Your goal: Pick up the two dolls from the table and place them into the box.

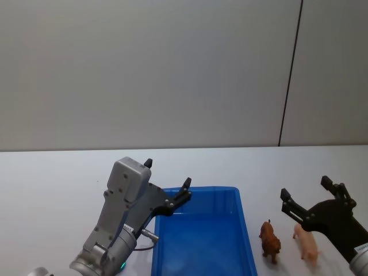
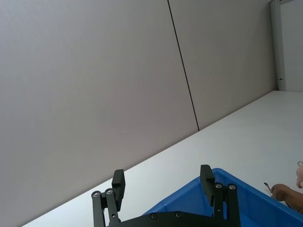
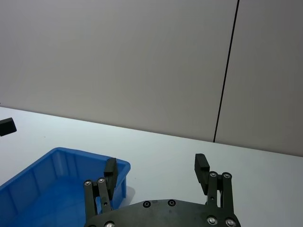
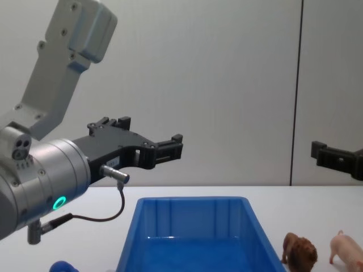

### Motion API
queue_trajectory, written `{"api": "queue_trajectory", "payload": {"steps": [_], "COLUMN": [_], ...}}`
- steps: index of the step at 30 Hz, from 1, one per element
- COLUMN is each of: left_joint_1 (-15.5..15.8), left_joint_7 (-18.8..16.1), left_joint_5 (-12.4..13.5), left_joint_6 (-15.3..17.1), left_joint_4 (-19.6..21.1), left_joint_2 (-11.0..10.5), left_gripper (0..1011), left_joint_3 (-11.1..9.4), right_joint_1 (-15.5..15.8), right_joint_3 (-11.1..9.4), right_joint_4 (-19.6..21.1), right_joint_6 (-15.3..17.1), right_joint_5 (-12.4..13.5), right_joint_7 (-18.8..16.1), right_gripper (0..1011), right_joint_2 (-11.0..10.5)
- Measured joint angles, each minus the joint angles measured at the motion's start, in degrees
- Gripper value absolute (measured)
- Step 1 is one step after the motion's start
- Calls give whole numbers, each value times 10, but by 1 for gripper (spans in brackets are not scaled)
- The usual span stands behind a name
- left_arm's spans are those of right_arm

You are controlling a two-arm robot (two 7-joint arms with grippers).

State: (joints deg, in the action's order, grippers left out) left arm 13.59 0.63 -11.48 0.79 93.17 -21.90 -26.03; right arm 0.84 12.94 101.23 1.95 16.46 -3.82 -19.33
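The blue box (image 1: 195, 190) stands on the white table at the front centre, its inside bare. Right of it stand the two dolls side by side: a reddish-brown shaggy animal (image 1: 269, 240) nearest the box and a pale pink pig (image 1: 306, 242) beyond it. My left gripper (image 1: 168, 173) hovers open above the box's rear left corner, holding nothing. My right gripper (image 1: 305, 187) hangs open in the air just above and behind the dolls, touching neither. From the chest both dolls (image 4: 299, 252) (image 4: 349, 249) stand upright beside the box (image 4: 193, 202).
A plain grey wall with a dark vertical seam (image 1: 290, 75) rises behind the table. Bare white tabletop (image 1: 57, 172) stretches to the left of and behind the box. A small blue object (image 4: 62, 266) peeks in at the chest view's lower left edge.
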Motion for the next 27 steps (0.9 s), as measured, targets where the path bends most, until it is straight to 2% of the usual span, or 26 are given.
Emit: {"api": "queue_trajectory", "payload": {"steps": [9,27], "left_joint_1": [0,0], "left_joint_7": [0,0], "left_joint_5": [0,0], "left_joint_6": [0,0], "left_joint_4": [0,0], "left_joint_2": [0,0], "left_gripper": [1001,1001], "left_joint_3": [0,0], "right_joint_1": [-3,-22], "right_joint_3": [-2,1], "right_joint_4": [-5,-52], "right_joint_6": [6,77], "right_joint_5": [0,-23], "right_joint_7": [1,46], "right_gripper": [1001,1001], "right_joint_2": [1,21]}}
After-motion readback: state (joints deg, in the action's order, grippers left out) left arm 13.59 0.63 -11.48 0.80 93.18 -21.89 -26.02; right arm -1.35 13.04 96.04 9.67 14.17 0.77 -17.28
